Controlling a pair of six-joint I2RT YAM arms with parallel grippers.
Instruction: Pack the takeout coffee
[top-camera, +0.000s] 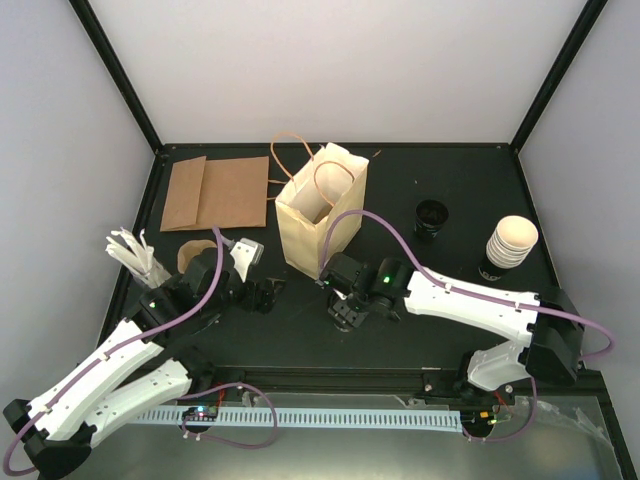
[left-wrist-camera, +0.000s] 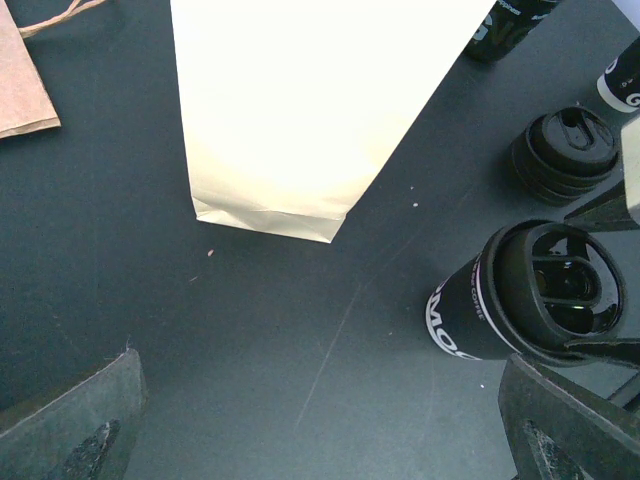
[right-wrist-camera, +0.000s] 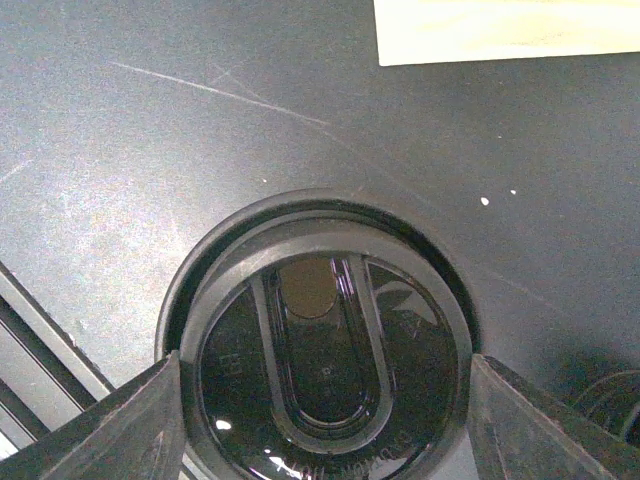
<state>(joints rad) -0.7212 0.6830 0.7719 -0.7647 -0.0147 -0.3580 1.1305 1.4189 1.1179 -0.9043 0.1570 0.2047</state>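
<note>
Black lidded takeout coffee (left-wrist-camera: 520, 300) stands upright near the paper bag (left-wrist-camera: 300, 110).

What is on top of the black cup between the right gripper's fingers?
A black lid sits on the black cup, between the fingers of the right gripper. It covers the opening, so the inside cannot be seen.

Paper bag (left-wrist-camera: 300, 100) top cut off, black lidded cup (right-wrist-camera: 325, 350) partly cropped (bottom edge)

Dark table (top-camera: 300, 325) (scratched): upright cream bag (top-camera: 315, 225), flat brown bag (top-camera: 215, 192)
</note>
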